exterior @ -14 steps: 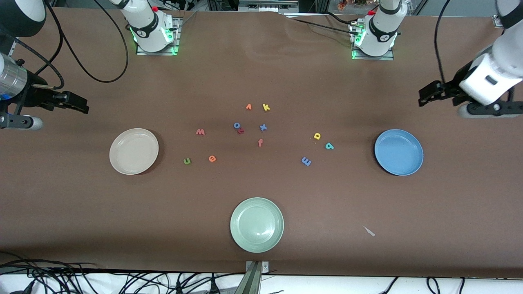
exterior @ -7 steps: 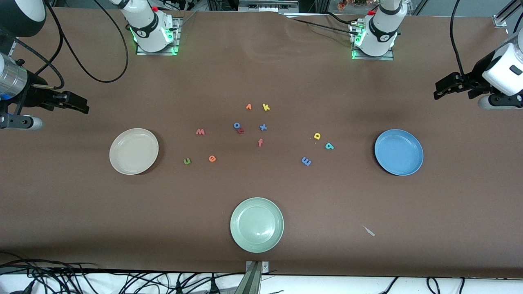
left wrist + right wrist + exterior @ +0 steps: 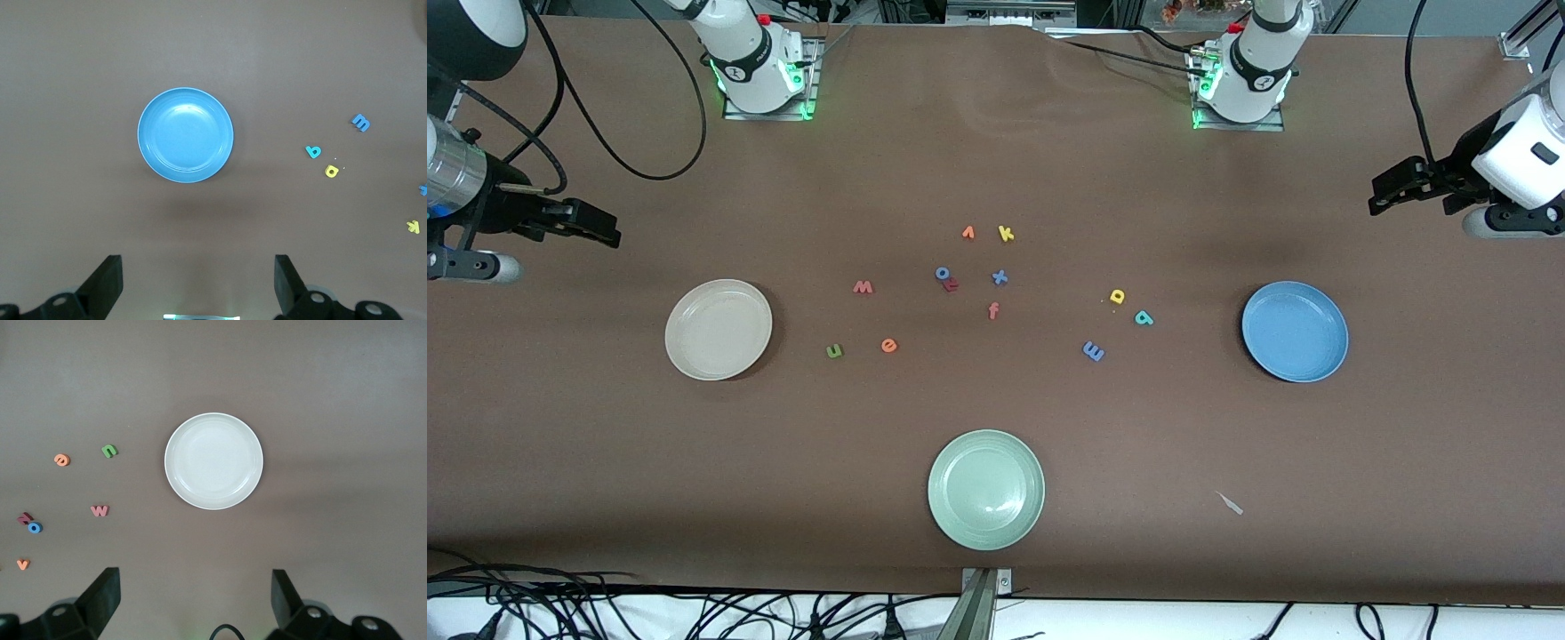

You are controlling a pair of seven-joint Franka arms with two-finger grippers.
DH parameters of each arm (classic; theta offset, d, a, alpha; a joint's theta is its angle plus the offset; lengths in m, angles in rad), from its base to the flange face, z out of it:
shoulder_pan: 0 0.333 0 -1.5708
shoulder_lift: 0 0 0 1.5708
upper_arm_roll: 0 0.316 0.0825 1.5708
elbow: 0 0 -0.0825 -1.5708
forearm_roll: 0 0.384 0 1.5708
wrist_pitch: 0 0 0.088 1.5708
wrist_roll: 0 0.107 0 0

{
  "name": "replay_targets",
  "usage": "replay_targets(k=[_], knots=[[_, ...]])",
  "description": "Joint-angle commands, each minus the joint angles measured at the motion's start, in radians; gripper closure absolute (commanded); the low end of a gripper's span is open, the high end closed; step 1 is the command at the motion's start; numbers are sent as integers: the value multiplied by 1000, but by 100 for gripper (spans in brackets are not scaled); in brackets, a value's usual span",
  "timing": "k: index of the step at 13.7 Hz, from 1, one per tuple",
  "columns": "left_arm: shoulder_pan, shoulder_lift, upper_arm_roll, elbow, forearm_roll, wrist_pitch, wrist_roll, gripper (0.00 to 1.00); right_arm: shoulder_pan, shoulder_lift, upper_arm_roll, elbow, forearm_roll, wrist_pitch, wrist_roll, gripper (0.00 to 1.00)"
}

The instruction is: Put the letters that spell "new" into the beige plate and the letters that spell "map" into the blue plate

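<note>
Brown cloth covers the table (image 3: 996,133) under me, and both my arms wait high at its ends. My left gripper (image 3: 198,283) hangs with fingers (image 3: 107,280) spread wide and empty, over bare cloth just off the blue plate (image 3: 185,145); my right gripper (image 3: 195,600) hangs likewise, wide and empty, off the beige plate (image 3: 213,461). Taking the pale green plate (image 3: 986,489) as my landmark, both other plates lie farther from the front camera, one toward each end. Green n (image 3: 834,350), orange e (image 3: 888,345) and red w (image 3: 863,286) lie toward the beige plate; blue m (image 3: 1093,350), teal p (image 3: 1144,317) and yellow a (image 3: 1117,296) toward the blue one.
</note>
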Motion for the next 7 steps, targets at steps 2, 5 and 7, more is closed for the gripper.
replay_targets(k=[2,5,7], knots=[[6,-9,-12,-2,-10,-14,20,0,0,-8,0,-5,14,-8,-2,0],[36,-11,-28,-5,-10,-18,23,0,0,-9,0,-5,14,-10,-2,0],[39,-12,-28,-9,-8,-20,21,0,0,-8,0,-5,14,-10,-3,0]])
